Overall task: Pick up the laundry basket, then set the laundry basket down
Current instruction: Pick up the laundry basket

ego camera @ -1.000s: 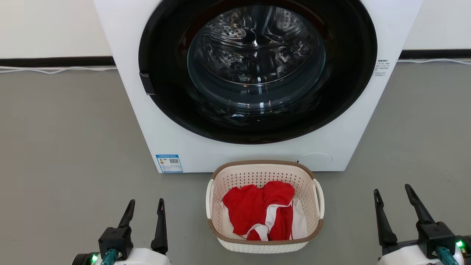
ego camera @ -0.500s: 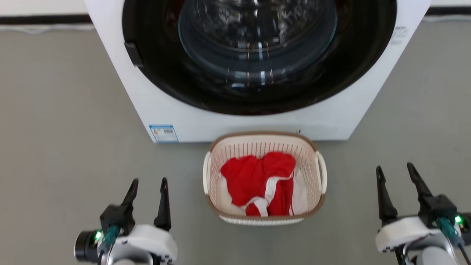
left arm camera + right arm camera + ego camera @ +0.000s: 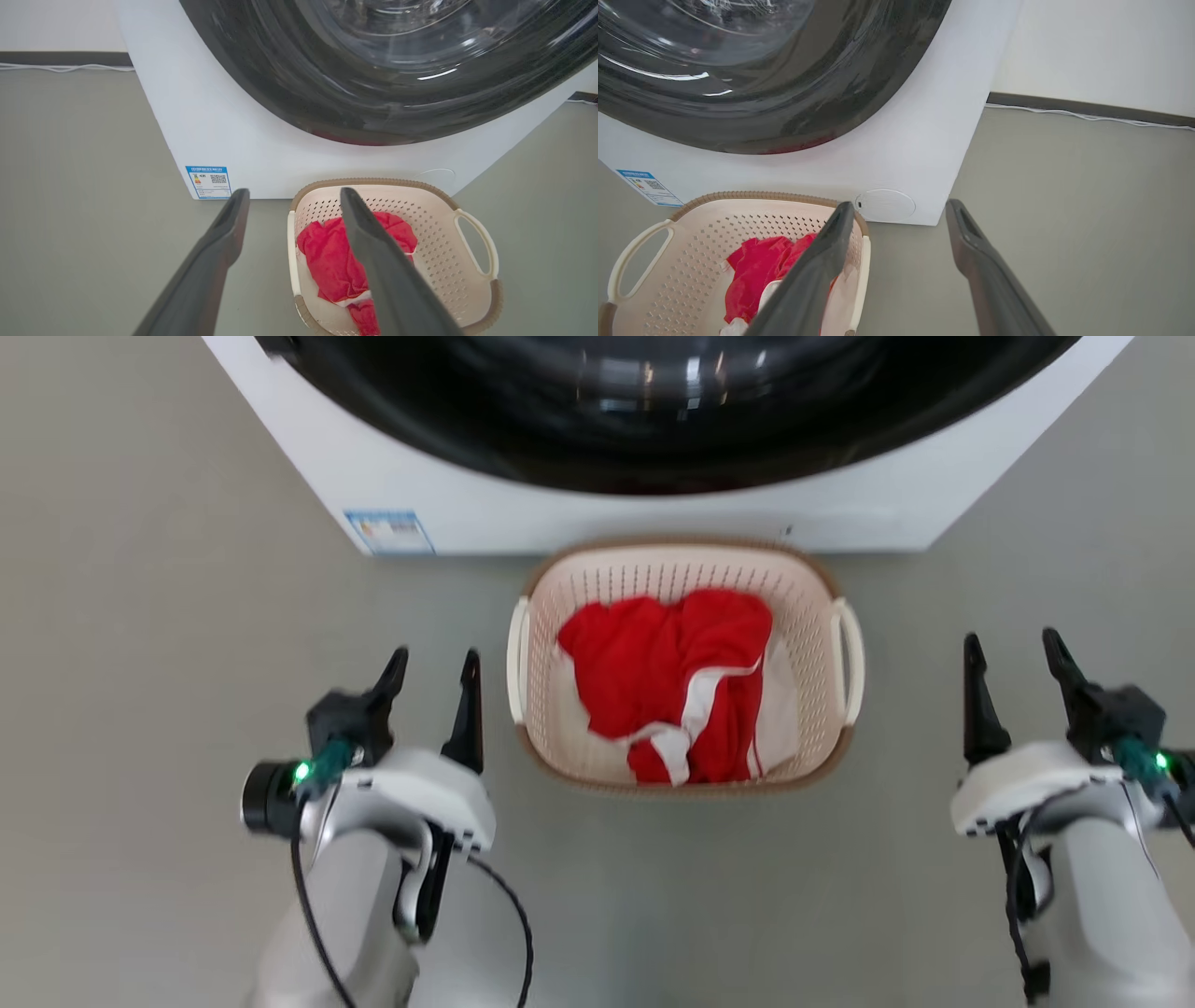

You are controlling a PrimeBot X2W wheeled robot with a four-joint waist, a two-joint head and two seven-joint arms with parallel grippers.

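The laundry basket (image 3: 546,644), cream and perforated with a brown rim, stands on the grey floor right in front of the washing machine, holding red and white clothing (image 3: 672,663). Its white loop handles sit at the left (image 3: 514,658) and right (image 3: 853,658). My left gripper (image 3: 435,658) is open just left of the left handle, apart from it. My right gripper (image 3: 1011,639) is open farther out to the right. The left wrist view has the open left gripper (image 3: 295,193) and the basket (image 3: 434,242). The right wrist view has the open right gripper (image 3: 901,205) and the basket (image 3: 691,252).
The large white washing machine (image 3: 607,518) with its dark round door (image 3: 672,411) rises directly behind the basket. Bare grey floor (image 3: 168,616) spreads to both sides. A white cable (image 3: 1087,115) runs along the wall base at the right.
The head camera has tilted down, so the washer and basket sit higher in the picture. Both arms have come forward alongside the basket, the left nearer its handle. Both grippers stay open.
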